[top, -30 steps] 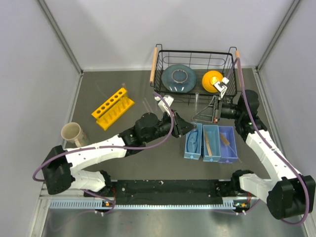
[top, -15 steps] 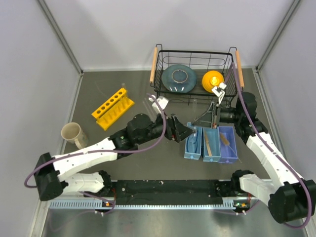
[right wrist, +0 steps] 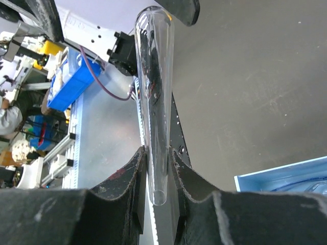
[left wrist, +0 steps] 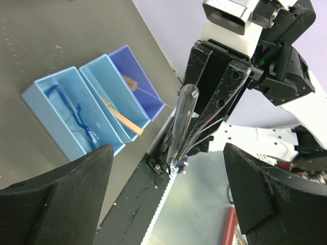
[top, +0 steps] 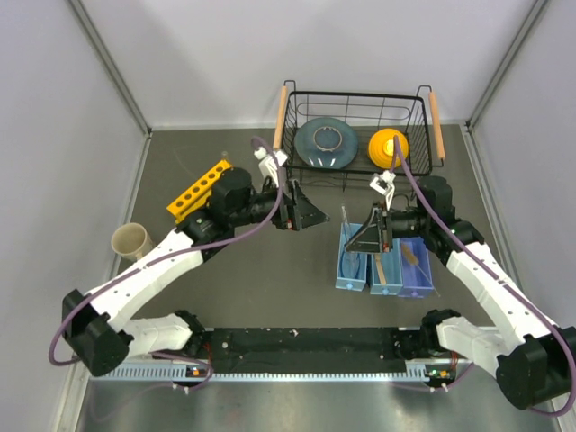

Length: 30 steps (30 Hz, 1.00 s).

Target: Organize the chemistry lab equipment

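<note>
A thin clear glass test tube (right wrist: 153, 92) is gripped near one end between the clenched jaws of the right gripper (right wrist: 156, 158), above the dark table (top: 270, 270) at the far end of three blue plastic bins (top: 414, 265). Facing it, the left gripper (top: 301, 211) is held with its jaws spread wide and nothing between them. Blue-rimmed safety glasses (left wrist: 79, 115) and a slim tan wooden clamp (left wrist: 120, 115) are seen lying in separate bins. The yellow six-hole plastic rack (top: 200, 187) stands well apart, on the left arm's side. A handover of the tube appears to be in hand. The free length would next have to be enclosed squarely by the left jaws before the right grip is released.
</note>
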Tool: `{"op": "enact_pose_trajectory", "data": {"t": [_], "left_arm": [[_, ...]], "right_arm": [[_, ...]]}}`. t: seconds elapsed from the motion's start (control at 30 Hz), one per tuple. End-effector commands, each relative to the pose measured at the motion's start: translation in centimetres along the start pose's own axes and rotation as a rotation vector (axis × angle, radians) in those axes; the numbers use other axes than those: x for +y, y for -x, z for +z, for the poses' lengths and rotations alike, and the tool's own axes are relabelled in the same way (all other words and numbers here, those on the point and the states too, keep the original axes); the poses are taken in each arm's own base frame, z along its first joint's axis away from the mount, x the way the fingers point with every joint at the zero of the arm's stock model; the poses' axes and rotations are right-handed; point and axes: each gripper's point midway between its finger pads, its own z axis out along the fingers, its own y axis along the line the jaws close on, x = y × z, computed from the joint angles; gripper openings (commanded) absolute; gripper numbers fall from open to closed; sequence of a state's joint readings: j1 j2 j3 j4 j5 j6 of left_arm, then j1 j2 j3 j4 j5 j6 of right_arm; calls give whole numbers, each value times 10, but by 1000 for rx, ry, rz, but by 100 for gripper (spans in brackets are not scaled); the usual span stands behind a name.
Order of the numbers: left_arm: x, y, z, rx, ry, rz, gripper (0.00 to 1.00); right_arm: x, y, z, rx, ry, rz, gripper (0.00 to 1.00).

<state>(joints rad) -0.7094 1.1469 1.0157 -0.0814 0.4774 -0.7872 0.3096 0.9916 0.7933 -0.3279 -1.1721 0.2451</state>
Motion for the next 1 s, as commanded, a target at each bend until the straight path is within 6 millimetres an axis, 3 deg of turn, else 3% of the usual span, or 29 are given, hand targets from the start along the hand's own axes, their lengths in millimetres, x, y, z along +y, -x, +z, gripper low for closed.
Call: {"op": "enact_pose_trajectory", "data": {"t": [0.0,0.47,0.63,0.73,0.77,0.87,0.97], "left_arm": [[-32,2,7,94,-121,-4,92],[-33,-5,58,191,-98,10,64],[-26,-7,61,205,-64,18,47],[-26,-7,60,208,-64,20,32],[-27,-7,59,207,-65,23,22],[-28,-7,57,206,-68,25,14],[-30,-6,51,184,-72,26,10]], "right_arm": [[14,10,-2,-2,25,-132,14],[13,5,-1,9,33,-134,14],[14,4,-1,12,37,-141,14],[14,3,0,13,40,-144,14],[15,3,-1,13,40,-144,14],[14,3,0,14,41,-146,15],[14,2,-1,15,39,-153,29]]}}
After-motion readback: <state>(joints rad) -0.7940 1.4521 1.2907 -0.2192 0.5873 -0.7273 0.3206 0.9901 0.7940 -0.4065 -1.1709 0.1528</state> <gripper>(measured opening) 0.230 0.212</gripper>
